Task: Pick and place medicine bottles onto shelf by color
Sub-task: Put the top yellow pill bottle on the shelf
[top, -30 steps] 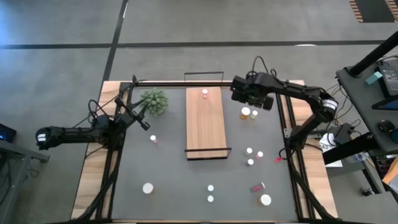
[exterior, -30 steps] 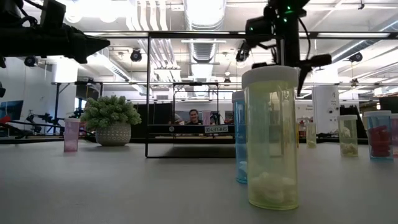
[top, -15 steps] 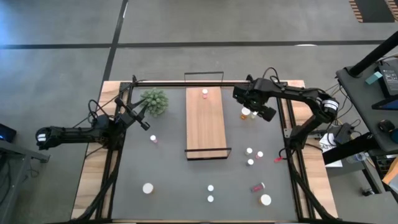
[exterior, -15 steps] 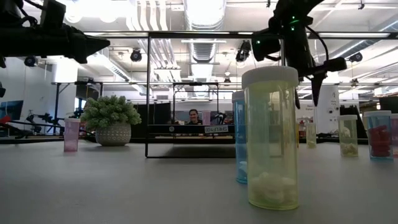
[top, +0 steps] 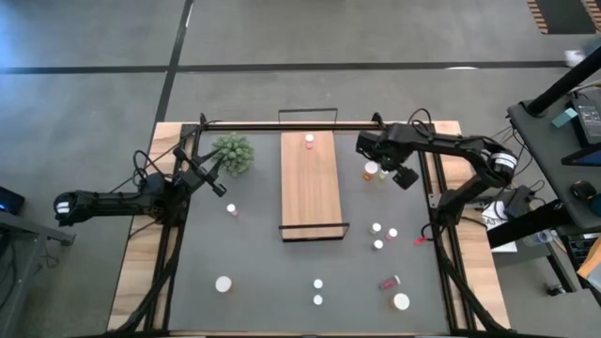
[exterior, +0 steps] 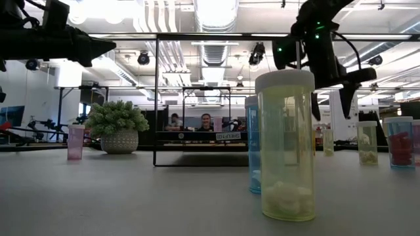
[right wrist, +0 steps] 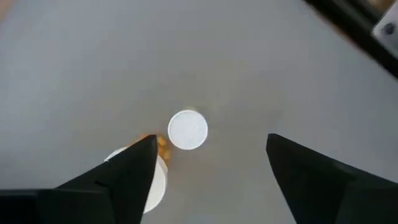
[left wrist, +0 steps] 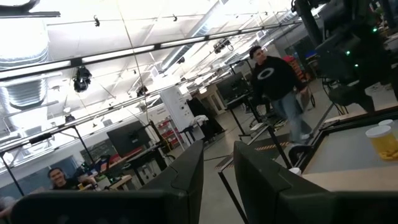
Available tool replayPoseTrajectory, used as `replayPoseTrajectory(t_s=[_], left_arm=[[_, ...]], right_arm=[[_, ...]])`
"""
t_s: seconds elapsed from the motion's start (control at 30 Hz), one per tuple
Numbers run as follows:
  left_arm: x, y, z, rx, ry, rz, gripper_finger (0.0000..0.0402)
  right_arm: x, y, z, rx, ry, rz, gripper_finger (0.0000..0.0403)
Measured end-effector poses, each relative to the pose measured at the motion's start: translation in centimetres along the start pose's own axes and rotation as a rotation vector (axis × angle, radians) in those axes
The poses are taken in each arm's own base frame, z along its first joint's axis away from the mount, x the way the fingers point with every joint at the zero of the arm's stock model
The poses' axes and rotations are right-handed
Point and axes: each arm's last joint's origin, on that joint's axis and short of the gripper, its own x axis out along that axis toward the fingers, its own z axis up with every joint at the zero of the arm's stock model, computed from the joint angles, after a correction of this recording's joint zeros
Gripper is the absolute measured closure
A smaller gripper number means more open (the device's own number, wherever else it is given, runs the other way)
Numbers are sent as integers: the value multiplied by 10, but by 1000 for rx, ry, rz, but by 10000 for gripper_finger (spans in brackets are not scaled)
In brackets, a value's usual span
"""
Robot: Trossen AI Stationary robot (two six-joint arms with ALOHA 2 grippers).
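My right gripper (top: 398, 169) hangs over the far right part of the table, its fingers (right wrist: 121, 171) spread wide and holding nothing, because I mean to come straight down on one of the two bottles that stand side by side there. In my right wrist view the small white-capped bottle (right wrist: 188, 130) sits in the gap between my fingers, while the orange bottle (right wrist: 155, 169) next to it is half hidden behind one finger, so I judge I am lined up on the smaller one but must shift a little, or that finger will knock its neighbour. From above, the same pair stands just right of the shelf (top: 310, 192), which lies lengthwise down the middle of the table with its wire rails at the near and far ends; one pink bottle (top: 309, 141) already stands at the far end of the shelf, so sorting has barely begun. The other bottles are scattered over the near half of the table, one red bottle (top: 389, 282) lying on its side. My left gripper (top: 214, 178) waits at the left edge near the green plant (top: 233, 151), pointed out into the room, fingers slightly apart and empty.
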Motion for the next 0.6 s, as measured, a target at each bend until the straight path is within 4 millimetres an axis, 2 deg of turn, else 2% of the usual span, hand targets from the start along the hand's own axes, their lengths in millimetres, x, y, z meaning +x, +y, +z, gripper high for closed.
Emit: replayPoseTrajectory(t_s=[0.27, 0.4, 0.6], left_arm=[[0, 0, 0, 0, 0, 0, 330], [0, 0, 0, 0, 0, 0, 330], [0, 0, 0, 0, 0, 0, 330]], right_arm=[[18, -13, 4, 89, 20, 93, 60], [27, -14, 3, 127, 36, 122, 60], [35, -15, 3, 134, 20, 139, 80]])
